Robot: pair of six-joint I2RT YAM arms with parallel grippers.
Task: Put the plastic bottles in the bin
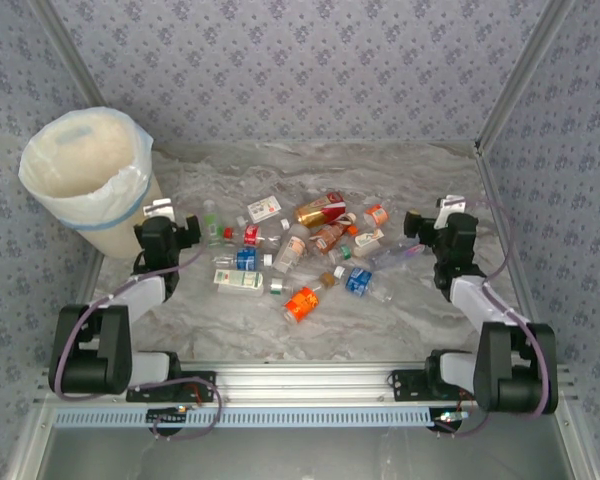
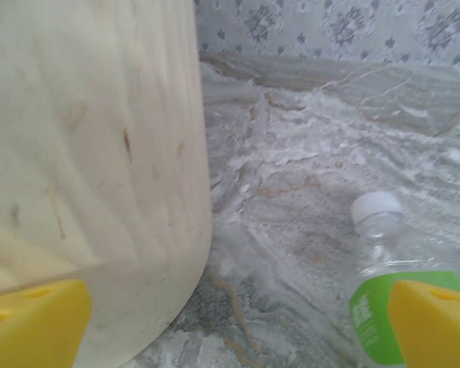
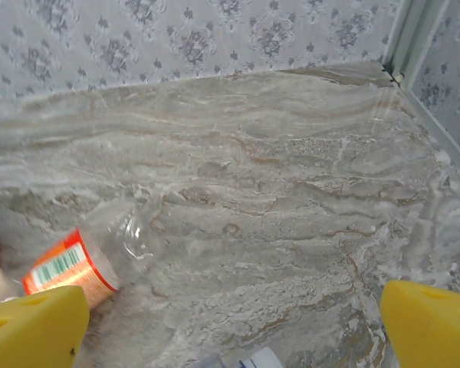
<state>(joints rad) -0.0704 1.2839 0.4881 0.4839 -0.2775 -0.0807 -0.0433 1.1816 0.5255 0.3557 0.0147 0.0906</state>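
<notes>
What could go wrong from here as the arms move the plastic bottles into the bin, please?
1. The left gripper, open, sits close to the bin; a swing toward it could bump the tall bin.
2. The green-labelled bottle lies off-centre by one finger, so closing now may push it away.
3. The pile of plastic bottles is crowded; a grasp may scatter neighbours.
</notes>
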